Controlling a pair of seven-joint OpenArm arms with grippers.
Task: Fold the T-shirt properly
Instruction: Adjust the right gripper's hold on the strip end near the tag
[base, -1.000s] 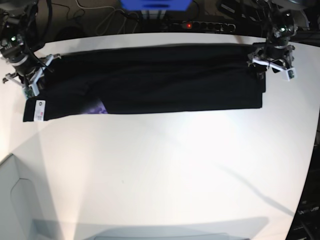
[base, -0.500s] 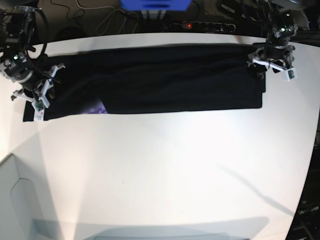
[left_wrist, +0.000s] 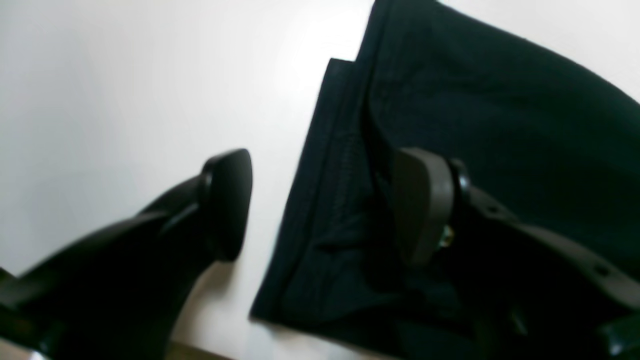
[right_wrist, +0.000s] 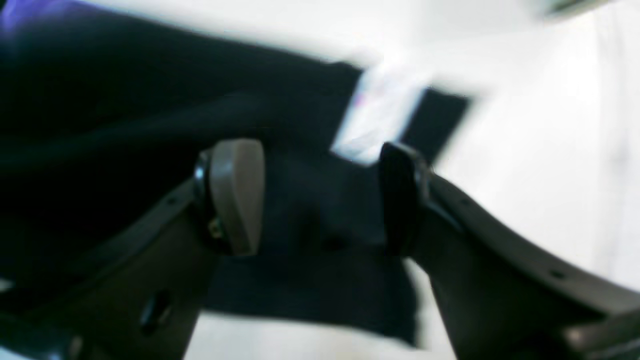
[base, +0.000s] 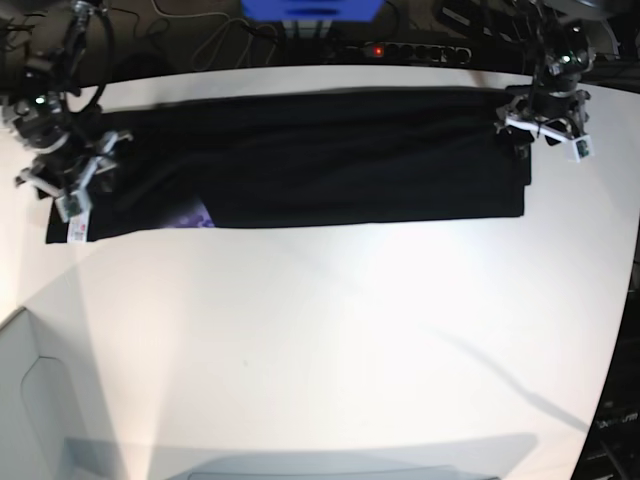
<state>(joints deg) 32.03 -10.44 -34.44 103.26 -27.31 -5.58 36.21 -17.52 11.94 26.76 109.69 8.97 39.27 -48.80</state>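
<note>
The right pincer (base: 68, 180) has just let go and stands wide over the T-shirt (base: 320, 160), like the left pincer (base: 541, 133), so the long fold now rests on the counter (base: 330, 340).

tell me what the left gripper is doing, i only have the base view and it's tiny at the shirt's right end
Observer: The left gripper is open, one finger over the T-shirt, the other over bare table.
Operator: is the cloth pinched
Observer: No, the hem edge lies flat between the fingers, unheld.
Operator: and the right one
Observer: The right gripper is open too, above the black cloth near the white label; that view is blurred.
</note>
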